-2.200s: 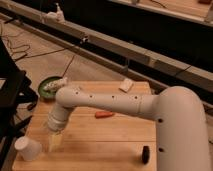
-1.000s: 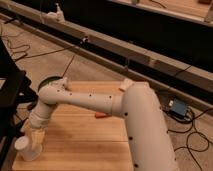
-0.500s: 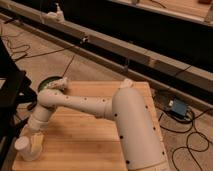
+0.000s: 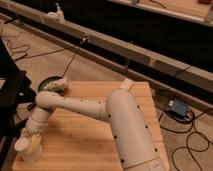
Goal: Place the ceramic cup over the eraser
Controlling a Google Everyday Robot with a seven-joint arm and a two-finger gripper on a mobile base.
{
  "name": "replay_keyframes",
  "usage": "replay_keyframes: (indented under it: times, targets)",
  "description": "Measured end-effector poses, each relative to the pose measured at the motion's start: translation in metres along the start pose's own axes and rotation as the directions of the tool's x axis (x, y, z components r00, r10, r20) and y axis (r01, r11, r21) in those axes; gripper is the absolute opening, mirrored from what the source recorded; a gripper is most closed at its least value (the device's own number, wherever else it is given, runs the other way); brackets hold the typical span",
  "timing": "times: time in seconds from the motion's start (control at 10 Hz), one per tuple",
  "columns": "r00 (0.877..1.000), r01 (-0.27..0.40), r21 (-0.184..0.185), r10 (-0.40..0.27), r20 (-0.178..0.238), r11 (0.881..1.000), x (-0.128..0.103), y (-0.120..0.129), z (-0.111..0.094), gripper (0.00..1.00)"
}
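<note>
the gripper (image 4: 33,141) sits right at the white cup (image 4: 23,152) by the tabletop's (image 4: 80,137) front-left corner — grip on it: cannot tell.

The claw (image 4: 33,142) is beside the ceramic cup (image 4: 23,150) at the desk (image 4: 80,140) near-left corner, with the plate (image 4: 49,83) behind at far-left.

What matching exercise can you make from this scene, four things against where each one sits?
Things:
1. ceramic cup
2. green plate
3. white block
4. pincer

Places:
a. far edge of the table, toward the picture's right
b. near left corner of the table
c. far left corner of the table
d. right up against the cup

Pairs: 1-b, 2-c, 3-a, 4-d
</note>
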Motion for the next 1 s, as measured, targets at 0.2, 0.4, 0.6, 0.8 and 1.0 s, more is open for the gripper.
replay_keyframes:
  times: [0.2,0.4,0.6,0.8,1.0]
  targets:
    - [1.000,0.012,-0.006,-0.012,0.005,1.000,-0.001,-0.002,0.001,0.10]
    - [1.000,0.019,-0.007,-0.019,0.009,1.000,-0.002,-0.003,0.001,0.00]
    - [0.999,0.034,-0.001,-0.034,0.007,0.999,-0.008,-0.003,-0.002,0.00]
    - [0.998,0.055,0.034,-0.055,0.004,0.998,-0.017,-0.004,-0.018,0.00]
    - [0.998,0.066,0.069,-0.067,0.006,0.995,-0.025,-0.002,-0.034,0.00]
